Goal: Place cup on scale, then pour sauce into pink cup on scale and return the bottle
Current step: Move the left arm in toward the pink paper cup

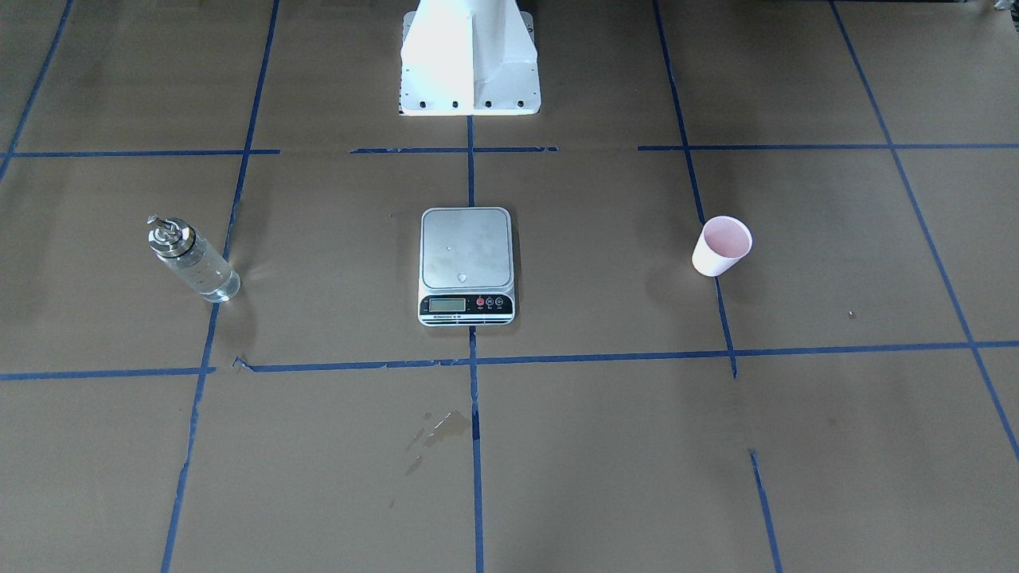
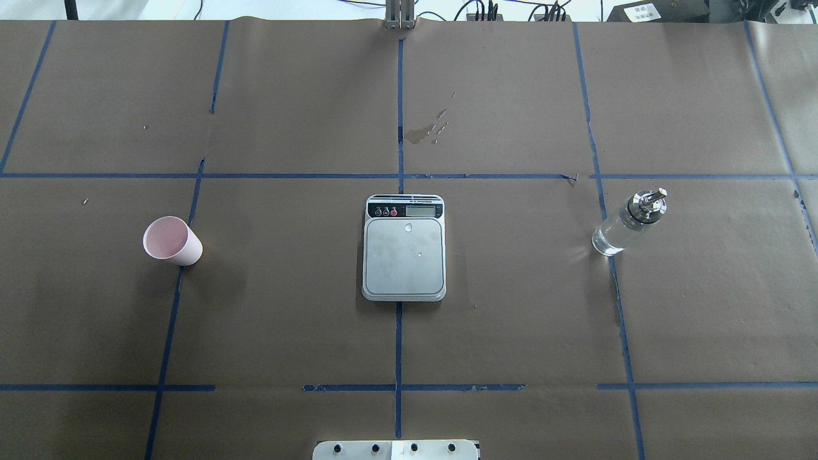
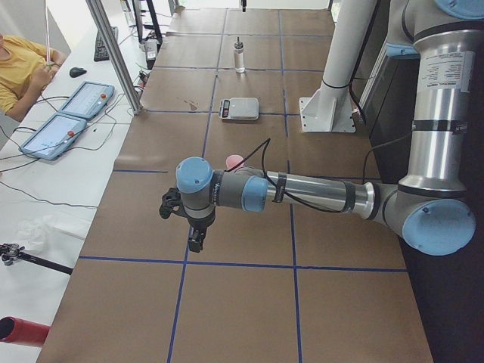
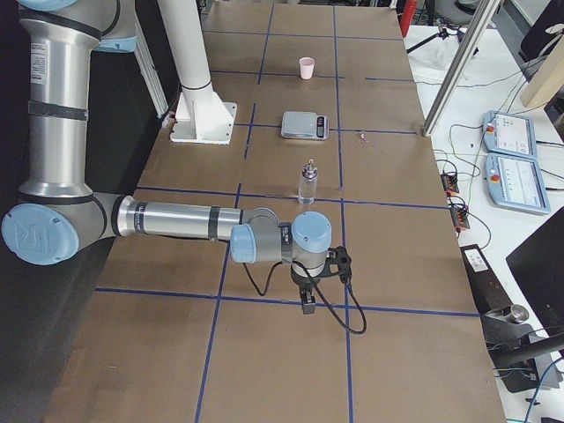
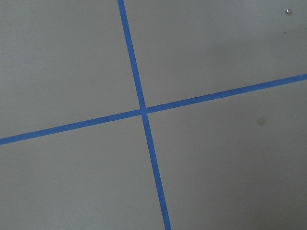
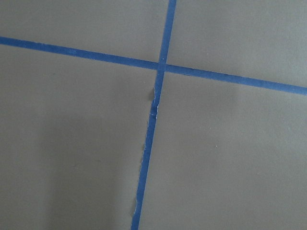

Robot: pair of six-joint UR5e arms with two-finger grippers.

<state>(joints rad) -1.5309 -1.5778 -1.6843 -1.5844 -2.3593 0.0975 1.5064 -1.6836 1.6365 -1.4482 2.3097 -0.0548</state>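
Note:
The pink cup [image 1: 721, 247] [image 2: 171, 240] stands upright on the brown paper, far off to the side of the scale [image 1: 466, 265] [image 2: 404, 257], whose steel plate is bare. On the scale's other side stands the clear glass bottle [image 1: 193, 259] [image 2: 629, 222], upright, its clear sauce barely visible. My left gripper [image 3: 195, 240] hangs over the table's end, beyond the cup [image 3: 235, 161]. My right gripper [image 4: 308, 304] hangs near the opposite end, beyond the bottle [image 4: 307, 183]. Whether either gripper is open or shut, I cannot tell. Both wrist views show only taped paper.
The white robot pedestal [image 1: 470, 64] stands behind the scale. A wet stain [image 1: 434, 434] marks the paper on the operators' side. Blue tape lines grid the table. Two tablets [image 3: 64, 117] and a seated person [image 3: 19, 64] are beside the table.

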